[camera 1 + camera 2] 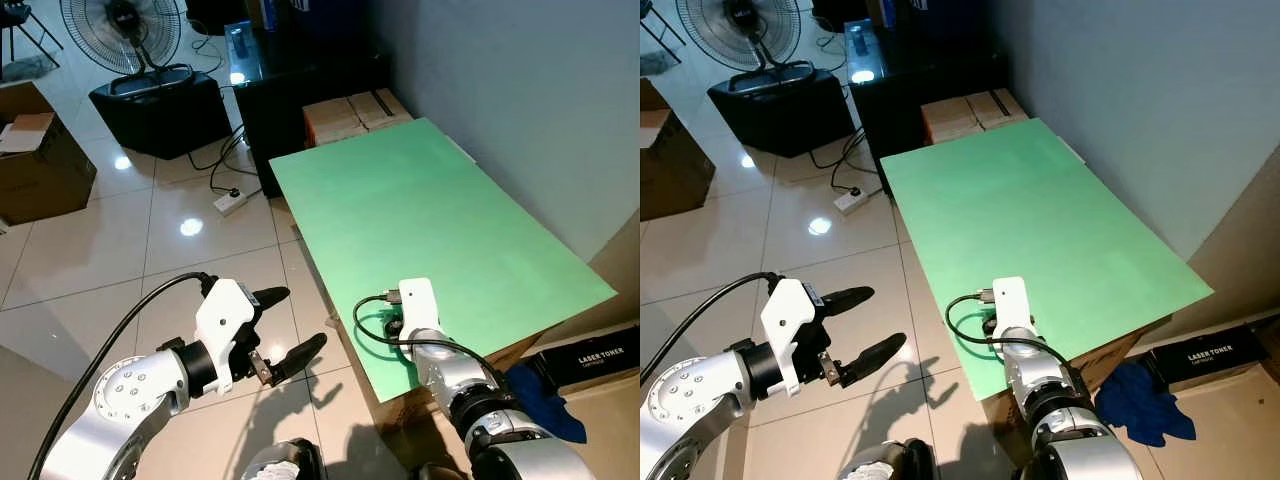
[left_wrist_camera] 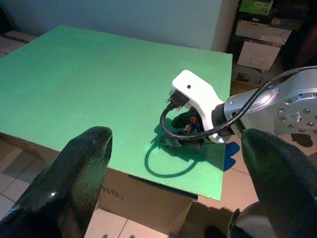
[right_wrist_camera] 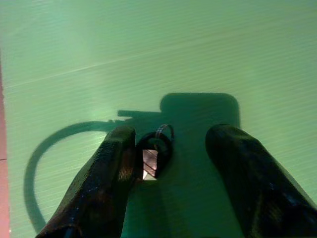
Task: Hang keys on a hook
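A small bunch of keys (image 3: 155, 151) on a dark ring lies flat on the green board (image 1: 440, 220), near its front left corner. My right gripper (image 3: 171, 136) hovers low over the keys, open. One finger (image 3: 116, 168) sits right beside the ring and the other finger (image 3: 242, 168) stands well apart. From the head, the gripper's white wrist housing (image 1: 417, 300) covers the keys. My left gripper (image 1: 300, 318) hangs open and empty over the tiled floor, left of the board's edge.
The green board rests on a cardboard box against a grey wall. Behind it stand brown cartons (image 1: 355, 115) and a black cabinet (image 1: 300, 80). On the floor are a power strip (image 1: 230, 203), a fan (image 1: 125, 30) and a cardboard box (image 1: 35, 160). A toner box (image 1: 600, 355) and blue cloth (image 1: 545, 400) lie at the right.
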Motion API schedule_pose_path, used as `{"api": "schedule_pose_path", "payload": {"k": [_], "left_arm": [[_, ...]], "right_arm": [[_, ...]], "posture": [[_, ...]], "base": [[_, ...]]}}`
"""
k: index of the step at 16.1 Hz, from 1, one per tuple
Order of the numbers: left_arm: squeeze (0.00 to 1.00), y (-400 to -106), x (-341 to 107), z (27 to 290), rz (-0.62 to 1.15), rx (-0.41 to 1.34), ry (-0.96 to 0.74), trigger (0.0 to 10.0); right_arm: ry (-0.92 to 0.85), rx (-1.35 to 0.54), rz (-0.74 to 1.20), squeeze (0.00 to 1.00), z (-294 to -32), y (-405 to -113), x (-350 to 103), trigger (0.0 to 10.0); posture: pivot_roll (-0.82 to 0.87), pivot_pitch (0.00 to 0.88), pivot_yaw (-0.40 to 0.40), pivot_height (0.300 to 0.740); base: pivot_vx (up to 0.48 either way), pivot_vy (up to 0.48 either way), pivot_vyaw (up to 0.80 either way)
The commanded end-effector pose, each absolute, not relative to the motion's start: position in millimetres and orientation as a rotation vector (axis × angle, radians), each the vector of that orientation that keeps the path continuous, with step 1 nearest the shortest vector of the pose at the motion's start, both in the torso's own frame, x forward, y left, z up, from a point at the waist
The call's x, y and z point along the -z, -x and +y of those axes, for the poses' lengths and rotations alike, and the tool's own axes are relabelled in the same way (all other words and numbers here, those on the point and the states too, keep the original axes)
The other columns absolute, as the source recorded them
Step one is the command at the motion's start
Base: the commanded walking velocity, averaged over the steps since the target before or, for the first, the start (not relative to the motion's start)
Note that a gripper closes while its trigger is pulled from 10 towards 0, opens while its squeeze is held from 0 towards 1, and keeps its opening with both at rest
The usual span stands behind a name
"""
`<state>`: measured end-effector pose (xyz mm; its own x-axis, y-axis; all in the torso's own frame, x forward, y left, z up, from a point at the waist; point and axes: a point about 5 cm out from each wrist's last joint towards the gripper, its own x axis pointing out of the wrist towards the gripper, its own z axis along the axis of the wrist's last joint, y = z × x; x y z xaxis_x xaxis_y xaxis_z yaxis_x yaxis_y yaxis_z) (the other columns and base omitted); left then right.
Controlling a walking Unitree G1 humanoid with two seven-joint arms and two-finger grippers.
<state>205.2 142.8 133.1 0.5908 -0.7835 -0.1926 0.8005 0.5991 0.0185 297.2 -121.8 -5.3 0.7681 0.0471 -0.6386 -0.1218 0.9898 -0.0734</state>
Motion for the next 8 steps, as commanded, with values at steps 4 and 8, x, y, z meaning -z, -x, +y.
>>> {"api": "schedule_pose_path", "payload": {"k": [4, 8], "left_arm": [[0.00, -204.1, -135.8, 146.4, 0.172, 0.919, -0.115, 10.0], [0.00, -204.2, -136.0, 146.1, 0.172, 0.921, -0.114, 10.0]], "right_arm": [[0.095, -0.107, 0.701, 0.00, -119.6, -298.3, 5.5, 0.0], [0.082, -0.108, 0.709, 0.00, -119.6, -296.4, 7.6, 0.0]], "posture": [[0.14, 0.084, 0.141, 0.740], [0.14, 0.086, 0.144, 0.740]], "base": [[0.000, 0.000, 0.00], [0.000, 0.000, 0.00]]}}
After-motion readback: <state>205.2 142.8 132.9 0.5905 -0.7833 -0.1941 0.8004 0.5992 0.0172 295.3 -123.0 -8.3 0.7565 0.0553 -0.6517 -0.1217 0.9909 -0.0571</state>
